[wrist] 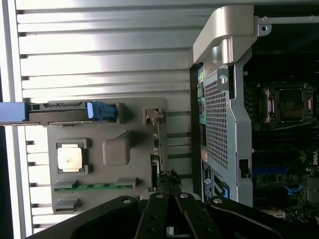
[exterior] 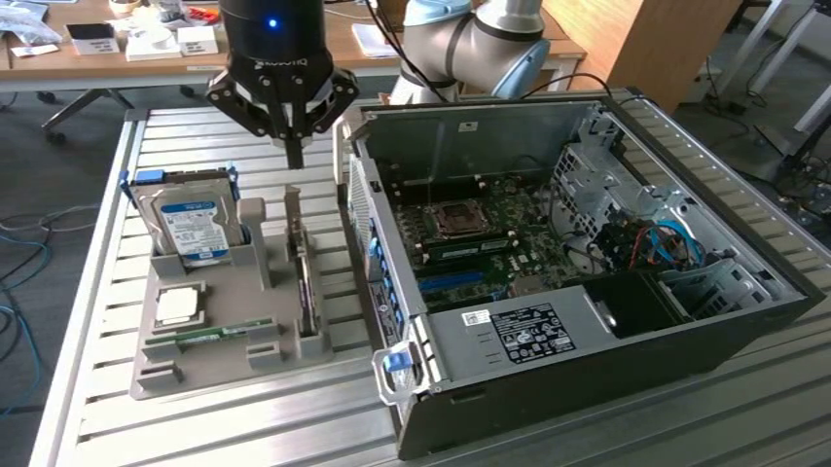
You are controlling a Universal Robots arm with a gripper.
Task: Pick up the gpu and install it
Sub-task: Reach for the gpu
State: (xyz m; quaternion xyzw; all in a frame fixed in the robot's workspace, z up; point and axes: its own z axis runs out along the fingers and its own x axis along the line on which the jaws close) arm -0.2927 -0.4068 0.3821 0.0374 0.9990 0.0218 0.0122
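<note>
gripper [exterior: 295, 156] clenched, empty | above gpu [exterior: 303, 277] | hard drive [exterior: 195, 229], open case [exterior: 520, 126] flank it

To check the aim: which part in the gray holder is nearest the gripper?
The gpu, the thin card standing on edge beside the computer case; the hard drive, processor and memory stick sit farther toward the exterior view's left.
</note>
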